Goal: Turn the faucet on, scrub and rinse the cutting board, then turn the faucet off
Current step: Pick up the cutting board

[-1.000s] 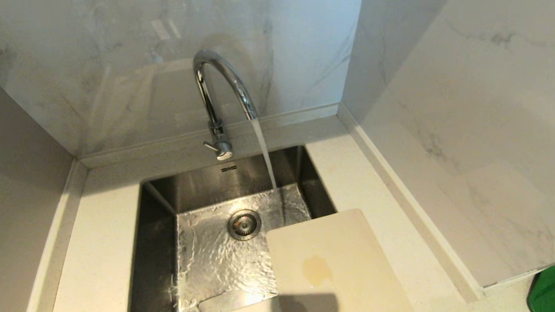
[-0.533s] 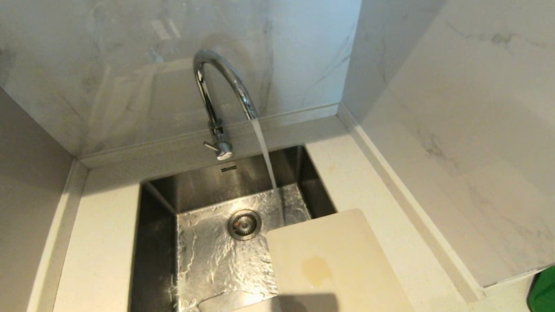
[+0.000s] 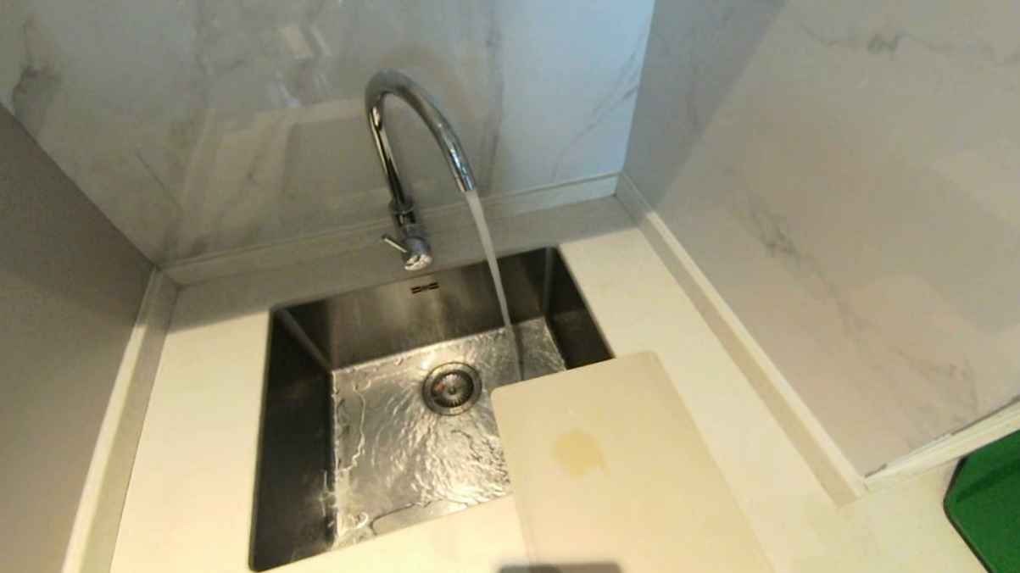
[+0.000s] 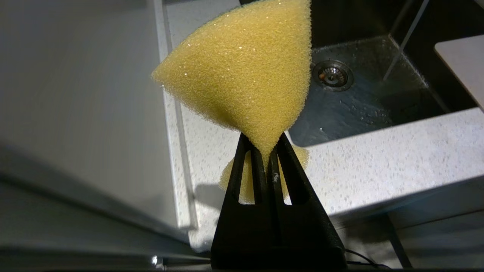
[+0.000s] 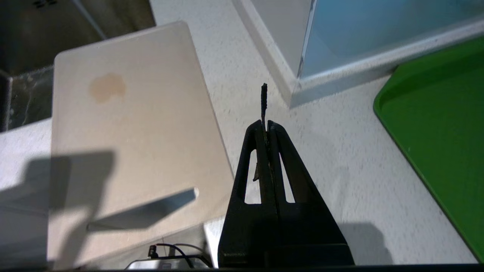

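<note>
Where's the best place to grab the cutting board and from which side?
Probably the far corner of the cutting board that juts over the sink, approached from the sink side: a finger can slip beneath there, while the middle lies flat on the counter.

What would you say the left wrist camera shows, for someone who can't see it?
A yellow sponge is pinched in the black left gripper, whose jaws are shut on it, above a speckled white countertop. Beyond lies a wet steel sink with a round drain, a thin stream of water, and a cutting board corner.
</note>
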{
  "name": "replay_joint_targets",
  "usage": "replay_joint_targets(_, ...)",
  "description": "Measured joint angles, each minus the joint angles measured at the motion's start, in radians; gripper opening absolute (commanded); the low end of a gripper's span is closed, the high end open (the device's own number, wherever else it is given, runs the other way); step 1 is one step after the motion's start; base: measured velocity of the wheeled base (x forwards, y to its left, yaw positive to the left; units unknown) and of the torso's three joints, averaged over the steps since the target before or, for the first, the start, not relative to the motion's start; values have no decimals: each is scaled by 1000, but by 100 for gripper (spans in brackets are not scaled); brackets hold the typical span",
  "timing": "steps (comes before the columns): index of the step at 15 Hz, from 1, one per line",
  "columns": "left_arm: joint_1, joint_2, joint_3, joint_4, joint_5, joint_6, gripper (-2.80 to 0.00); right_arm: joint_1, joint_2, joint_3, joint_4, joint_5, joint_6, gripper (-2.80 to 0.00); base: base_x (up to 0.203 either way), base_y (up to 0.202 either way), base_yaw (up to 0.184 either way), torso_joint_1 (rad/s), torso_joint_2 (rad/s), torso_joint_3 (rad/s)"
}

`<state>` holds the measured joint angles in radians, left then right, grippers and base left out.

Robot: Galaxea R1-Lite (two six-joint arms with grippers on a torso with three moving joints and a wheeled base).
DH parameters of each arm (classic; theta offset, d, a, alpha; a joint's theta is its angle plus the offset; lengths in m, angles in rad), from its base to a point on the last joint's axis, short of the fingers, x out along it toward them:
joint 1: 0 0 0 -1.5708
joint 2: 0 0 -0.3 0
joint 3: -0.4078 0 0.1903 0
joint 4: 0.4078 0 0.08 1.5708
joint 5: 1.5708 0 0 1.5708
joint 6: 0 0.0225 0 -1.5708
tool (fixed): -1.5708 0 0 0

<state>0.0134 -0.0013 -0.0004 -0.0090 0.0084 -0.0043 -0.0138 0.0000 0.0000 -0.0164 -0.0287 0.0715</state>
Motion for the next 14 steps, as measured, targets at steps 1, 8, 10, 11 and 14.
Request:
replay_joint_targets(1,0,0,0,-1,0,0,-280,0,0,0,0,0,0,-280,-172,0,-13,5,4,-1)
replay_joint_targets(8,0,0,0,-1,-1,-1,-280,0,0,0,0,0,0,-280,-198,0,5,1,2,2)
replay_joint_targets(10,0,0,0,-1,-1,-1,-280,0,0,0,0,0,0,-280,-202,0,2,2,0,4)
replay_joint_targets(11,0,0,0,-1,-1,-1,-280,0,0,0,1,0,0,-280,-166,0,-2,-2,7,2)
replay_joint_targets(14,0,0,0,-1,-1,-1,-280,0,0,0,0,0,0,-280,-40,0,1,-1,-4,2)
